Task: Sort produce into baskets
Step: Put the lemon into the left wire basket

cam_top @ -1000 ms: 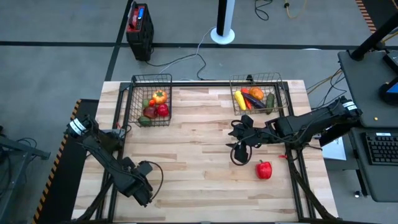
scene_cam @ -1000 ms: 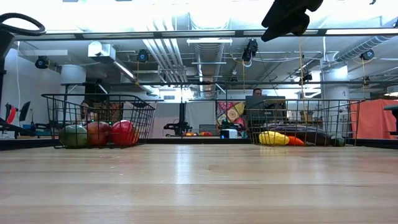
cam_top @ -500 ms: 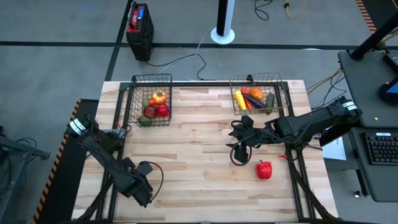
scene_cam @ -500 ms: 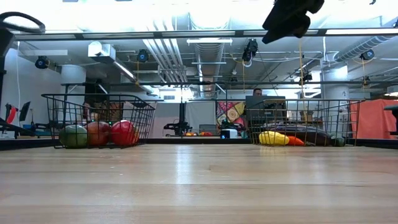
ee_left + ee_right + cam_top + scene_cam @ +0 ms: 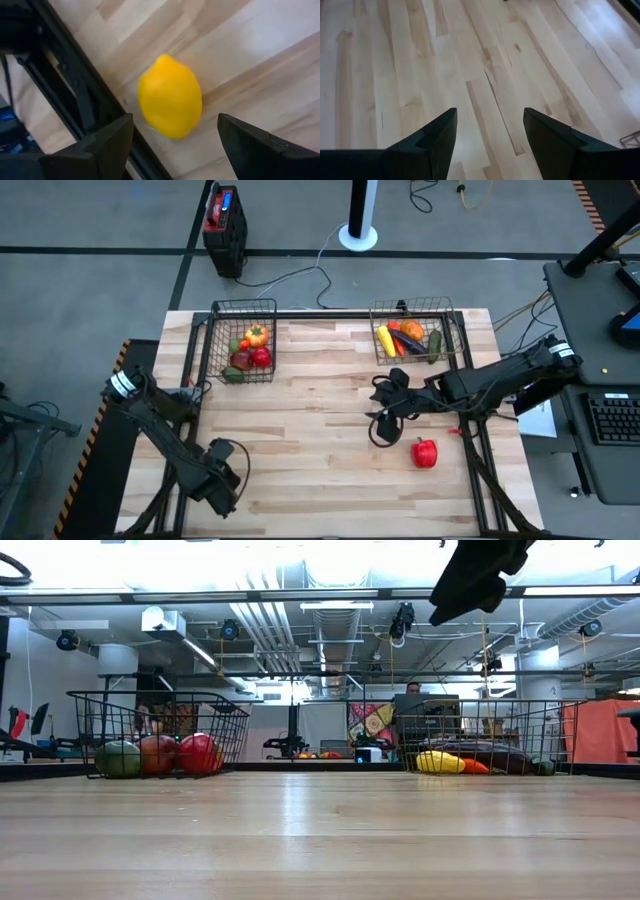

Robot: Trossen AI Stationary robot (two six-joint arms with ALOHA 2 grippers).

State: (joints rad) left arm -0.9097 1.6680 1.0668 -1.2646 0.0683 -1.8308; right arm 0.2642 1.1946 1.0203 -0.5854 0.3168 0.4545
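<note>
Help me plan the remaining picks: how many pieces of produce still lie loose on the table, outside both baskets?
2: a red pepper near the table's right front, and a lemon between the left gripper's open fingers at the left front. Others may be hidden.

black-and-red box (image 5: 223, 218), white post base (image 5: 358, 235), keyboard (image 5: 612, 419)

Even, bright overhead light falls on the wooden surface (image 5: 320, 440) in the high view, with soft shadows under the arms. In the low view the ceiling lights blow out to white at the top and a pale sheen lies on the boards. The left wrist view shows the lemon (image 5: 170, 96) slightly soft; a pale glare patch lies on the wood beyond it
</note>
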